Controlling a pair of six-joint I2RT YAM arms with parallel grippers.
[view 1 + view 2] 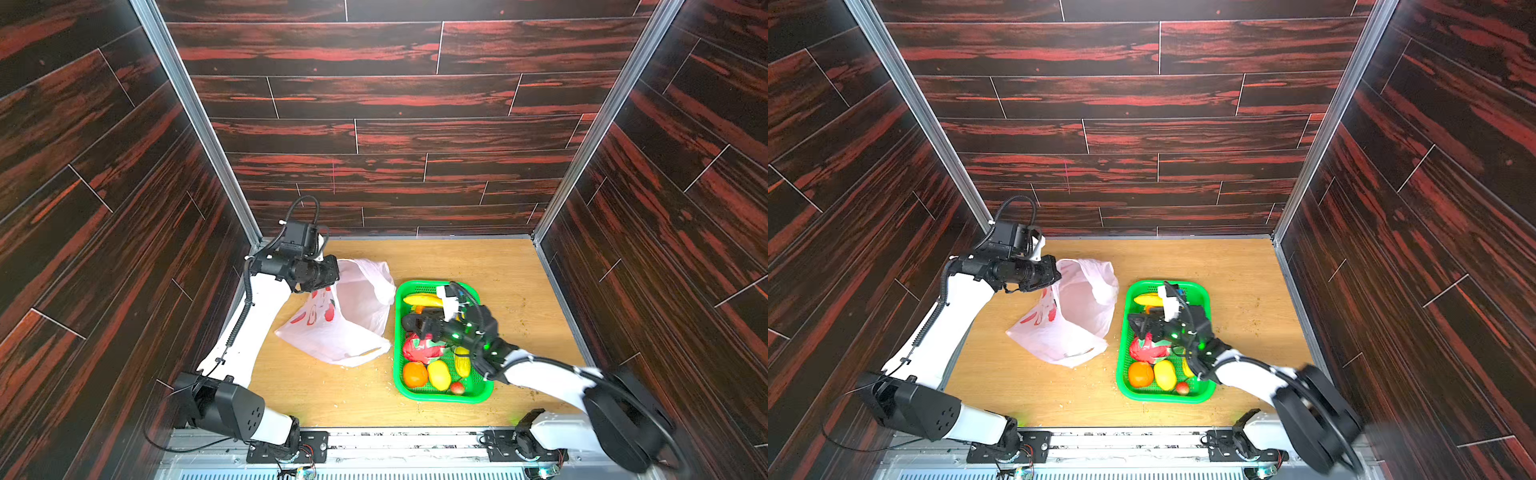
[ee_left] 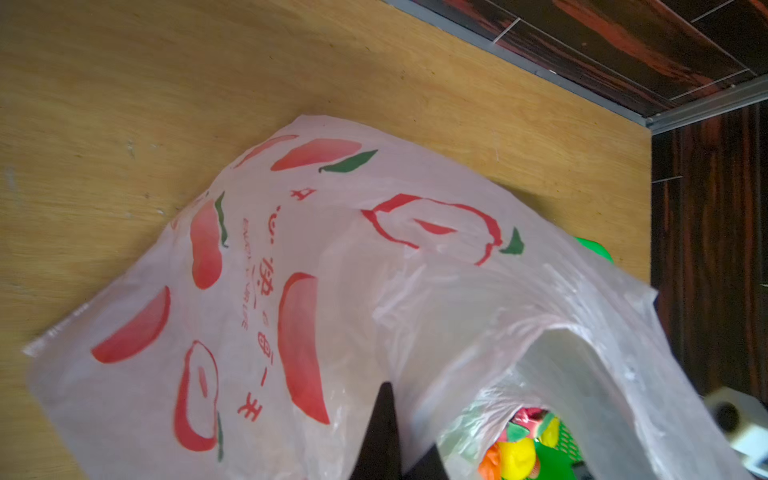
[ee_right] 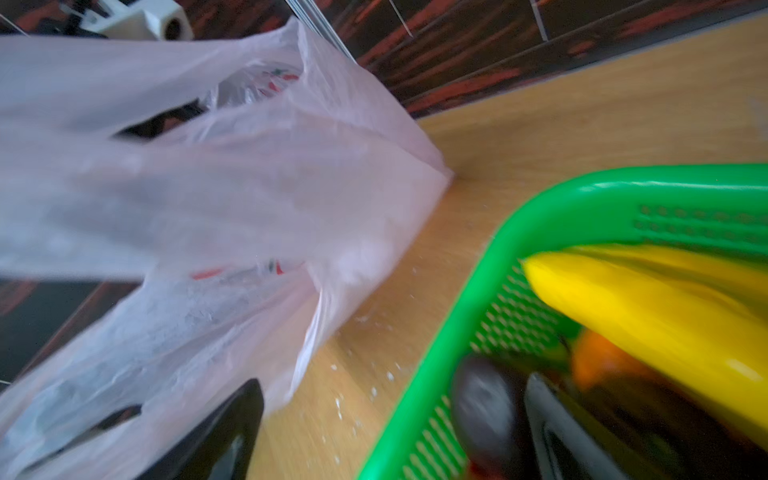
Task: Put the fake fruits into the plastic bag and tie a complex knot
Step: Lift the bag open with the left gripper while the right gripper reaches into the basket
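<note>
The plastic bag (image 1: pixel 353 328) lies left of centre with its mouth lifted. My left gripper (image 2: pixel 405 432) is shut on the bag's rim and holds it up. The fake fruits sit in the green basket (image 1: pixel 399 365): banana (image 1: pixel 424 300), dragon fruit (image 1: pixel 422 348), orange (image 1: pixel 414 374), lemon (image 1: pixel 439 375), strawberry (image 1: pixel 457 388). My right gripper (image 1: pixel 409 328) hangs open over the basket's left side. In the right wrist view a dark purple ball (image 3: pixel 484 407) shows between its fingers, close to one finger (image 3: pixel 557 432), untouched as far as I can tell. No knot shows in any view.
The basket (image 1: pixel 1121 374) stands right of the bag (image 1: pixel 1075 324), almost touching it. Dark wood-pattern walls enclose the wooden table (image 1: pixel 519 270) on three sides. White crumbs are scattered on the table between bag and basket. Both arm bases sit along the front edge.
</note>
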